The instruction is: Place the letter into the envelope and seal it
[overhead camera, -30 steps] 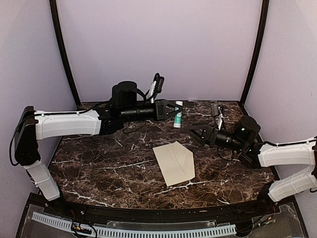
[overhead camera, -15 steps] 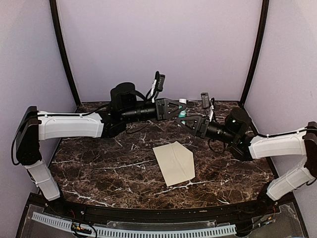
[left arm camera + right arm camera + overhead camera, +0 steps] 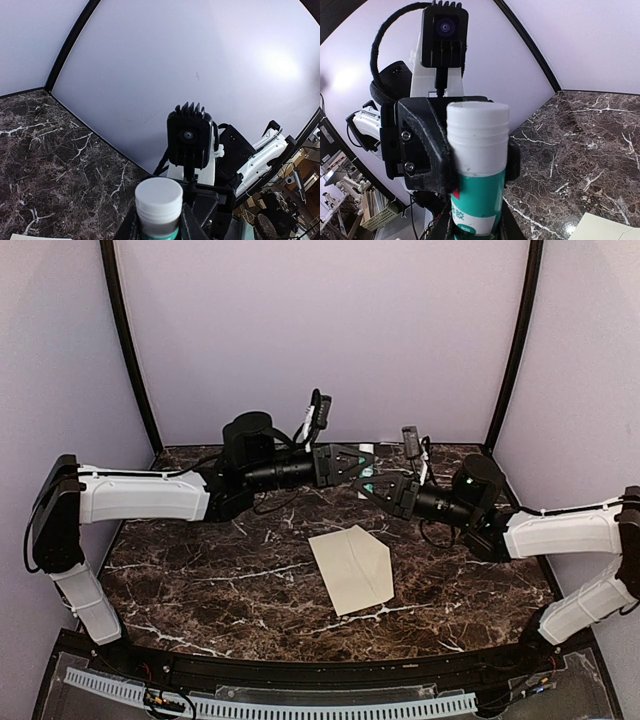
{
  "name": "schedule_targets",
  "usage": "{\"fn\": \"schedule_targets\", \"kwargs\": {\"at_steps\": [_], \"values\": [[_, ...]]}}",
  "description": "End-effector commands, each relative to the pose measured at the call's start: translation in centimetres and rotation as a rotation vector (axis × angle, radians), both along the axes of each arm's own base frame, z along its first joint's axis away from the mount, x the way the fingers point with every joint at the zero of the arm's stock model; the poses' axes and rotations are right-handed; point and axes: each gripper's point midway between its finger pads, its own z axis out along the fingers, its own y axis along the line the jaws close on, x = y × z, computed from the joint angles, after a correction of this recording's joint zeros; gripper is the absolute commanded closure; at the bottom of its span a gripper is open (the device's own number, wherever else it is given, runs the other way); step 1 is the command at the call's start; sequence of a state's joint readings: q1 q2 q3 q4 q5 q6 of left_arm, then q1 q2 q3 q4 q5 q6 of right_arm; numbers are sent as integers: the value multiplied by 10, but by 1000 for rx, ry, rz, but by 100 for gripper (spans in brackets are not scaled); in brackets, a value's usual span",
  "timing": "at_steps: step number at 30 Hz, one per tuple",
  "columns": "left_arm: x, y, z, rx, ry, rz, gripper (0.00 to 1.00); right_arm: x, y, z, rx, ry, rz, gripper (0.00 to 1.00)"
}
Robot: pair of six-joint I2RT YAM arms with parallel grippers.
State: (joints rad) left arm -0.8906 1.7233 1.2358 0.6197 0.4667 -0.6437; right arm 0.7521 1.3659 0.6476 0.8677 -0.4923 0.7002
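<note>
Top external: fixed high at 6 o'clock of the counter point(image 3: 200, 570), behind the arm bases, facing down toward 12; distant, whole counter framed.
Left wrist camera point(image 3: 444, 31): faces 3 o'clock, tilted slightly downward; very near the glue stick point(image 3: 159, 202), the right wrist camera point(image 3: 189, 136) head-on just beyond.
Right wrist camera: faces 9 o'clock, tilted slightly downward, equally near, opposite its twin.
Shared: glue stick, all three views; counter surface and an envelope point(image 3: 607, 229) corner, both wrist views.
</note>
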Motion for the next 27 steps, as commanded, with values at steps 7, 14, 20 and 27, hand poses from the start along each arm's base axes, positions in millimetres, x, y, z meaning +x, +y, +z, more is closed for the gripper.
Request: {"fn": "schedule_targets", "kwargs": {"at_steps": [7,14,20,27], "values": [[-16,23,-10,185,-102,16,33,-10,-10,-13,-217,-131,-2,100],[-36,43,-11,302,-114,-22,24,-16,-9,-26,-360,-177,69,100],[-39,63,-8,388,-79,24,24,-25,-9,-23,-386,-221,117,100],[-42,54,-11,400,-50,-30,26,-33,-5,-26,-400,-246,187,100]]}}
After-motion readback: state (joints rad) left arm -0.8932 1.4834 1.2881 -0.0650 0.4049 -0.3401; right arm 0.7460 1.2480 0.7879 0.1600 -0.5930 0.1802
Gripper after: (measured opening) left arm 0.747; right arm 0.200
